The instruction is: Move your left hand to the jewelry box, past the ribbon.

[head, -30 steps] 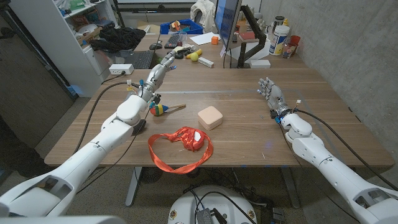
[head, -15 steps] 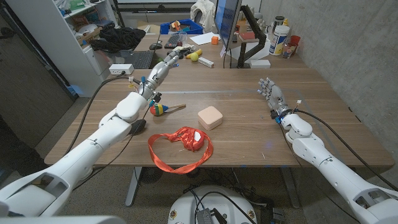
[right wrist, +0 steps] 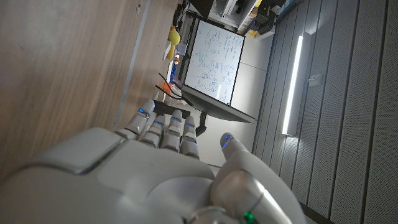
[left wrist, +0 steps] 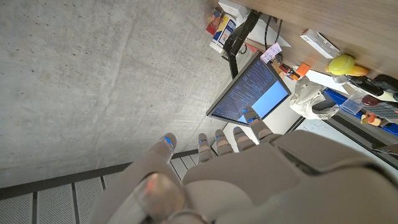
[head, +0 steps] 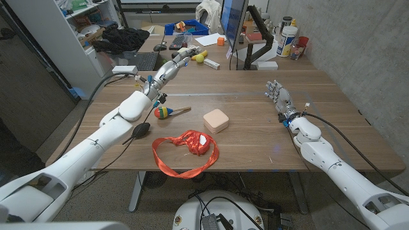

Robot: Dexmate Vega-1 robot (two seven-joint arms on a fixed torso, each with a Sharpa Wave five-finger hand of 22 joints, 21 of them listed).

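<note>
Nearest the robot, the red ribbon (head: 185, 153) lies in a loose loop on the table (head: 255, 137), bunched into a knot at its far side. It looks limp and light, likely to snag on fingers and drag if brushed, so the path is best kept above it, not through it.

Just beyond the ribbon, near but apart from it, sits the jewelry box (head: 216, 120): a small, pale pink, rounded-square case, lid down. It looks rigid and light with a smooth shell (probably a little slippery), so a touch from above on the lid, or a hold across two opposite sides, seems safest; a sideways nudge would likely slide it.

To its left lies a small maraca (head: 165, 112). The right hand (head: 278, 94) waits at the table's right side, released, fingers apart, holding nothing.

Farthest out, the left hand (head: 177, 57) is stretched over the table's far left edge, well past the box, fingers extended and empty.
</note>
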